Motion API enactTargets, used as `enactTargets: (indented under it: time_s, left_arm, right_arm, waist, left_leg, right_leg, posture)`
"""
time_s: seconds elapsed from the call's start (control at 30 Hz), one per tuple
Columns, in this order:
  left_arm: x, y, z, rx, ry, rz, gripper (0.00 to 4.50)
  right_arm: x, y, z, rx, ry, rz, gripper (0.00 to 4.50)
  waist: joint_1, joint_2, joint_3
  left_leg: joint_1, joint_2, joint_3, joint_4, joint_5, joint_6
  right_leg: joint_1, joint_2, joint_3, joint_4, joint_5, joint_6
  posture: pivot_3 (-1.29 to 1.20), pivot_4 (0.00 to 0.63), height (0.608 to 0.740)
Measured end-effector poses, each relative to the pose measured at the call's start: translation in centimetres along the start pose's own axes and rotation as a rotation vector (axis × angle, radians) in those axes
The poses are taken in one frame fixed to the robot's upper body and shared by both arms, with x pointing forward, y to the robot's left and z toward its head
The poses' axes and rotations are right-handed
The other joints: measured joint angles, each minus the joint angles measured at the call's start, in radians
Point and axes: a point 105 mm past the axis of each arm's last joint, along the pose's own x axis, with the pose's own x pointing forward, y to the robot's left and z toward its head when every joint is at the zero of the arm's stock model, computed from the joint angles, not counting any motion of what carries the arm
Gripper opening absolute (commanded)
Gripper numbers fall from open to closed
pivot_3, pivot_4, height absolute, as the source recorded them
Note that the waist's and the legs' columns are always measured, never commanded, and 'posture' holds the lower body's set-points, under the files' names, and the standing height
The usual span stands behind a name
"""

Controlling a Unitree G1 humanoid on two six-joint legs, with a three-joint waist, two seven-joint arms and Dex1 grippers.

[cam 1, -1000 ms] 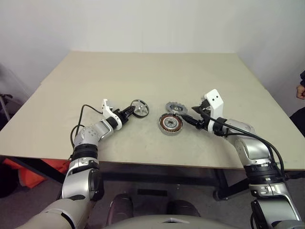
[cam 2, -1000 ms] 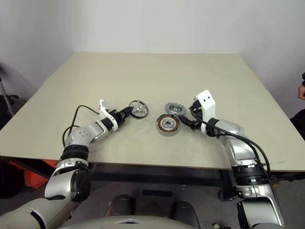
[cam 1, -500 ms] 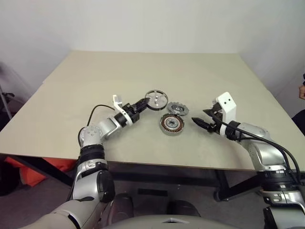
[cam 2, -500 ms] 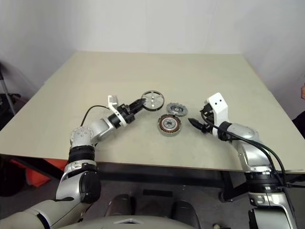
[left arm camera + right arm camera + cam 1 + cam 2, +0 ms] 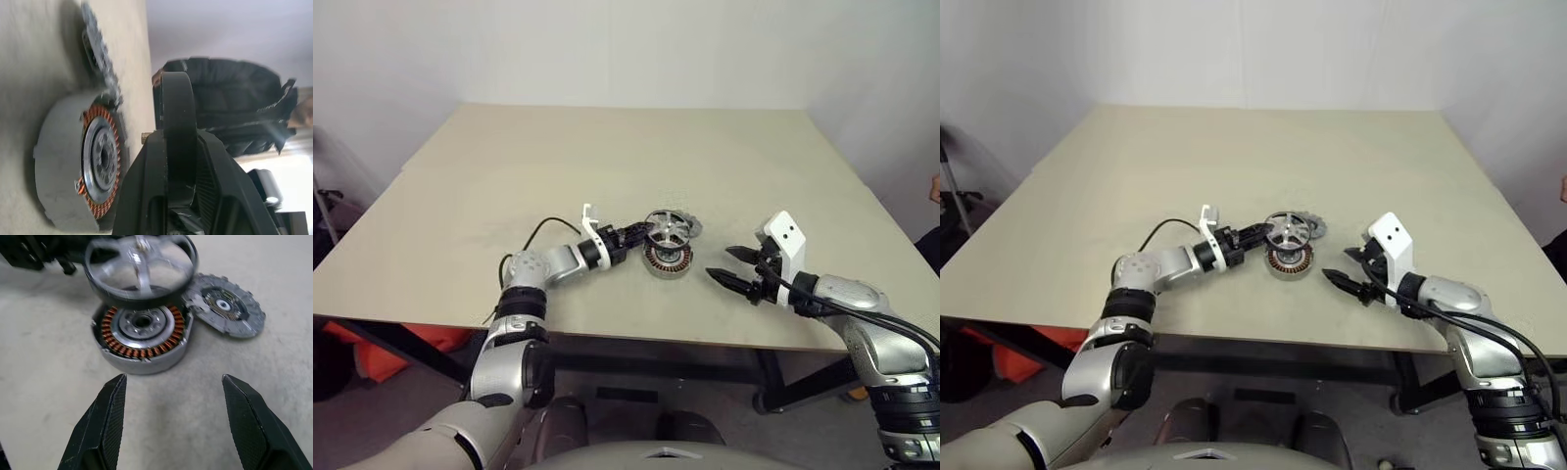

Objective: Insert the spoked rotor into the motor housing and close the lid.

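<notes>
My left claw clamps the wheel just above the cup; my right claw, spread apart, waits beside it.

Left tool reaches level toward the right, fingers pinched together; right tool points left, fingers spread apart.

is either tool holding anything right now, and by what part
The left tool holds the spoked rotor by its rim, above the motor housing. The right tool is open and holds nothing.
</notes>
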Motion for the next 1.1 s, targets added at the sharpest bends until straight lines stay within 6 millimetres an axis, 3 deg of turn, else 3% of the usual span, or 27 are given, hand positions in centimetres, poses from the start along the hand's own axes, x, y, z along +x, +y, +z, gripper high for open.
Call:
enactTargets:
  time_s: [0.27,0.77,0.93,1.1]
  left_arm:
    - [0.6,1.0,-1.2,-0.010,0.051,0.020,0.42]
    - [0.8,2.0,-1.5,0.019,0.054,0.045,0.42]
    - [0.8,1.6,-1.4,0.039,0.050,0.014,2.04]
    - [0.4,1.6,-0.4,0.046,0.008,0.018,2.04]
  right_arm:
    - [-0.4,-0.2,-0.1,0.001,0.000,-0.036,3.48]
    - [-0.3,-0.6,0.6,-0.015,-0.015,-0.058,3.48]
    - [-0.2,-0.7,0.8,-0.020,-0.021,-0.061,3.48]
    - [-0.1,-0.8,1.1,-0.024,-0.028,-0.063,3.48]
  waist:
    - [0.008,0.000,0.000]
    - [0.014,0.000,0.000]
    - [0.014,0.000,0.000]
    - [0.013,0.000,0.000]
  left_leg:
    - [0.000,0.000,0.000,0.000,0.000,0.000]
    - [0.001,0.000,0.000,0.000,0.000,0.001]
    - [0.001,0.000,0.000,0.000,0.000,0.001]
    - [0.005,0.000,0.000,0.000,0.000,0.001]
  right_leg:
    - [0.000,0.000,0.000,0.000,0.000,0.000]
    - [0.001,-0.001,0.000,0.000,0.000,0.000]
    - [0.002,-0.001,0.000,0.000,0.000,0.000]
    - [0.006,-0.001,-0.001,0.000,0.000,0.000]
  posture:
    - [0.00,0.000,0.740]
    - [0.00,0.000,0.740]
    - [0.00,0.000,0.740]
    - [0.00,0.000,0.740]
